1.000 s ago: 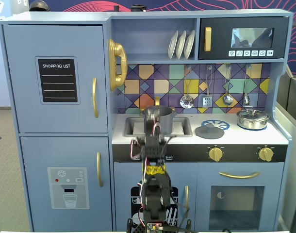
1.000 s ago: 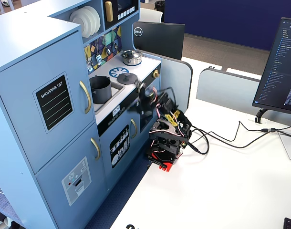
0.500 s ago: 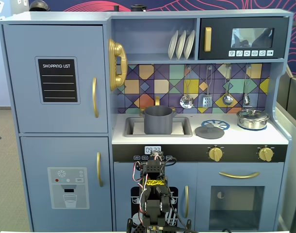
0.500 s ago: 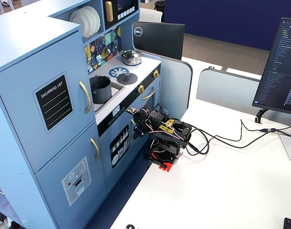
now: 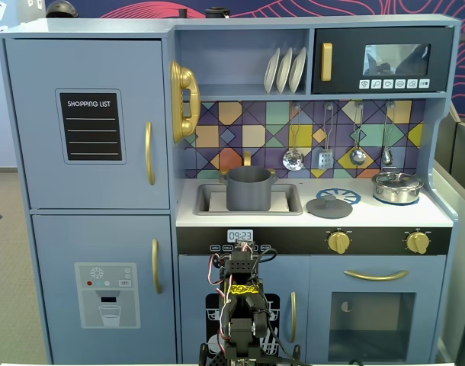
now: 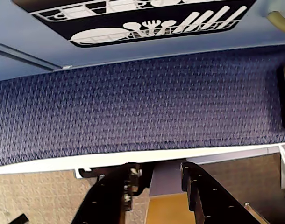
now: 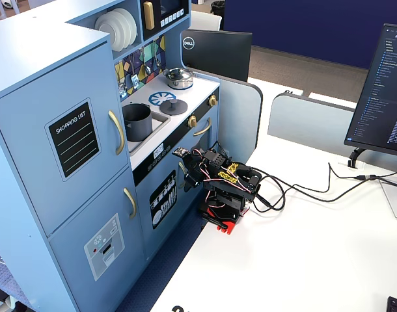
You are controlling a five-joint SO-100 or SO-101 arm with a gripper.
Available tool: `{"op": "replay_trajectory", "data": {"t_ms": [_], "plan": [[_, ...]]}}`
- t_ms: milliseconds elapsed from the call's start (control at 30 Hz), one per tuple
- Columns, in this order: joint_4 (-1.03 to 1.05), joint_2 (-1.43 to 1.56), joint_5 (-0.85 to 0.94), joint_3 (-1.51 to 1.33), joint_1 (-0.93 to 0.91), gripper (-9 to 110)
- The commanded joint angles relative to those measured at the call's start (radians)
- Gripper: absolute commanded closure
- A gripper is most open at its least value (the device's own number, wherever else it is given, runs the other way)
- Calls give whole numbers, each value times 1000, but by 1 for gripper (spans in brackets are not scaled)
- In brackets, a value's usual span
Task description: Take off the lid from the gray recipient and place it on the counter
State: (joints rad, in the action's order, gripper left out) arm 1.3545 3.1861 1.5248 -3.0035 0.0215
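Gray pot (image 5: 248, 189) sits open in the sink, its lid (image 5: 328, 206) lying on the worktop (image 5: 309, 219) at its 3 o'clock. My tool (image 6: 156, 186) is spread, pinching nothing, folded low by the cabinet

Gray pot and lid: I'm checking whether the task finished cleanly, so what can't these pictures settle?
- Pot interior: hidden by its wall in both fixed views.
- Lid: absent from the wrist view, which faces the cabinet front.
- Claw: base cut off by the wrist view's bottom edge.

Bright, even light, soft shadows; all views sharp, with glare on the microwave window (image 5: 396, 59).
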Motion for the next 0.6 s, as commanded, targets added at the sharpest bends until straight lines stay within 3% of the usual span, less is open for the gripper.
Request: {"op": "replay_trajectory", "data": {"t_ms": [0, 567], "plan": [[176, -8, 8, 2, -17, 97], [176, -8, 8, 2, -17, 93]]}}
